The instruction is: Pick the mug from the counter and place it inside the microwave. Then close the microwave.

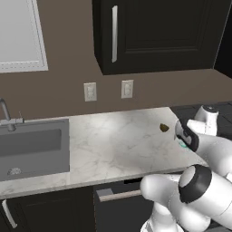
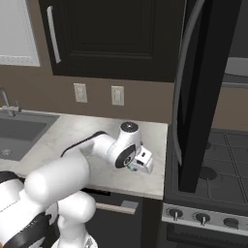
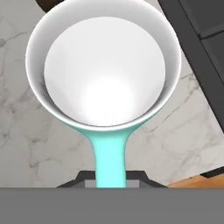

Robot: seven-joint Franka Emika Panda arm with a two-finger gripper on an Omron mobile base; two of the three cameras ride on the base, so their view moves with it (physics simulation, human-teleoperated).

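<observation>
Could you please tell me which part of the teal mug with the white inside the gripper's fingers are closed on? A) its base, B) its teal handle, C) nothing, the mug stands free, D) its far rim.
B: in the hand view the teal mug with the white inside has its teal handle running straight down between the fingers of the shut gripper, above the white-grey marble counter.

You are looking at a home kitchen: a white-grey veined marble counter [image 1: 113, 145] runs over dark base cabinets [image 1: 50, 210], with a grey sink basin [image 1: 31, 147] and its faucet [image 1: 7, 115] at 9 o'clock in the left base view. Dark wall cabinets [image 1: 158, 31] hang at 12 o'clock above 2 wall outlets [image 1: 90, 92]. In the right base view a black gas stovetop [image 2: 213, 169] with a row of knobs [image 2: 201, 217] sits at 4 o'clock.
</observation>
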